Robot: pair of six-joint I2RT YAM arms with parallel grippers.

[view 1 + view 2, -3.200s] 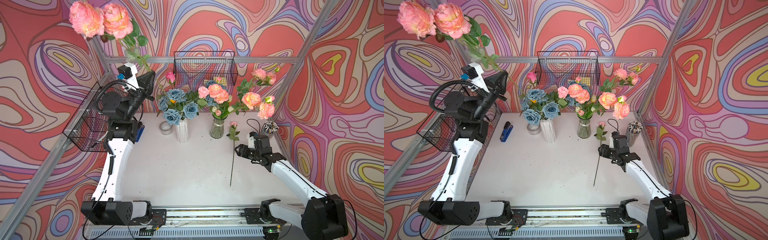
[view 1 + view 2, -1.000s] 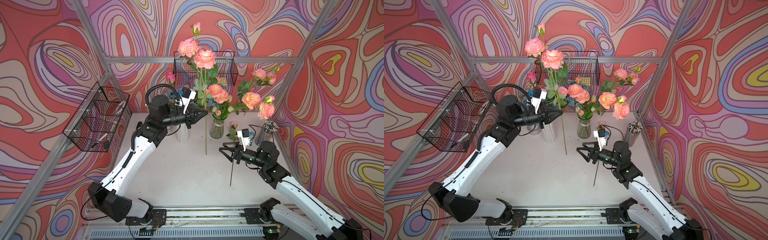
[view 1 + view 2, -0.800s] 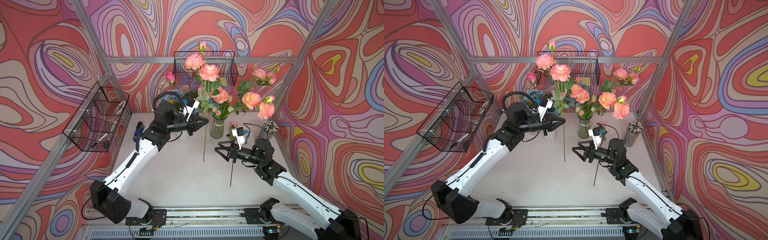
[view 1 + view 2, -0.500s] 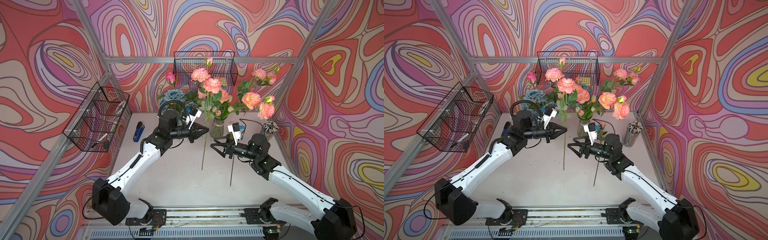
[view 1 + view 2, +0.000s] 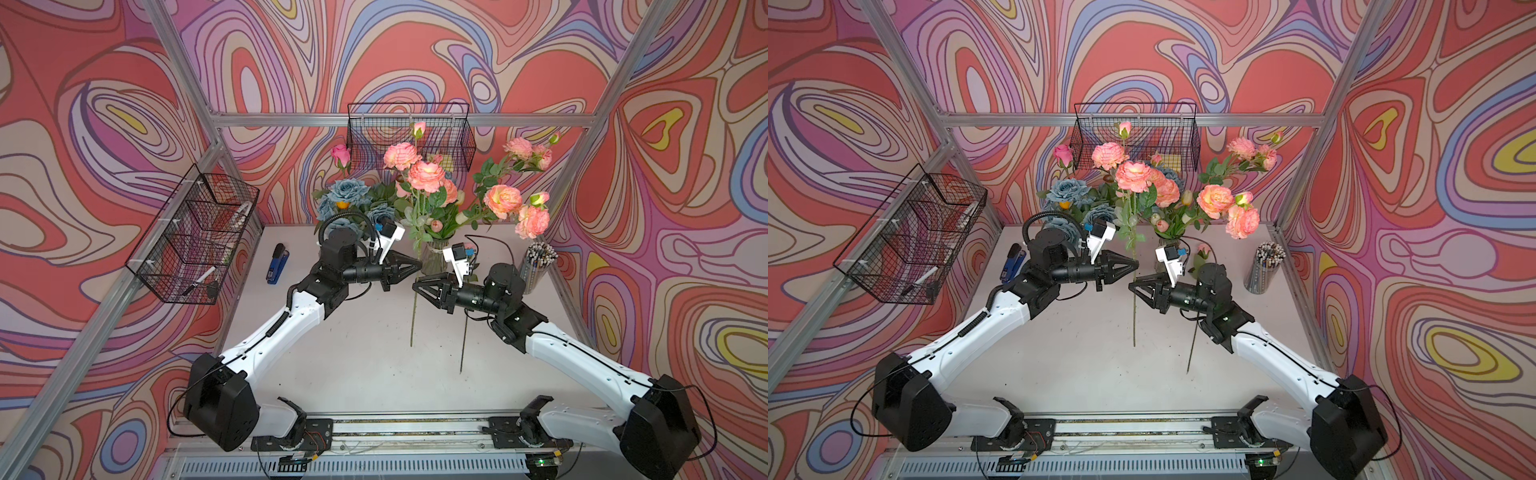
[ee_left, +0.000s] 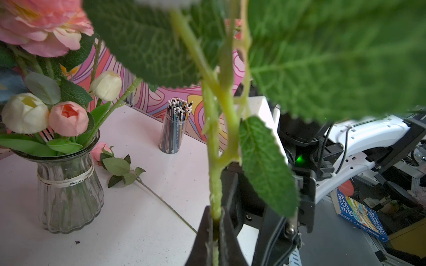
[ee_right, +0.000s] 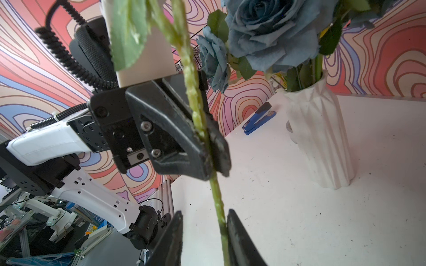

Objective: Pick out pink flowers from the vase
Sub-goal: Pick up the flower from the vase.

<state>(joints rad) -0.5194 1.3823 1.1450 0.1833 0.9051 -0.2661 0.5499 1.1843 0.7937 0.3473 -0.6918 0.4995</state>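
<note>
I log one pink flower (image 5: pixel 462 349) on counter (image 5: pixel 353 353), a second stem (image 5: pixel 412 320) clamped in left claw (image 5: pixel 419 265), right claw (image 7: pixel 204 213) apart, more in vase (image 6: pixel 69 195)

Both arms stretch inward, wrists level, tips nearly meeting: left gripper (image 5: pixel 419 263) jaws pinched tight, right gripper (image 5: pixel 417 286) jaws narrowly parted.

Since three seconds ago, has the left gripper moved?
Yes. The left gripper, shut on a pink stem, has swung from beside the side basket to the front of the glass vase.
</note>
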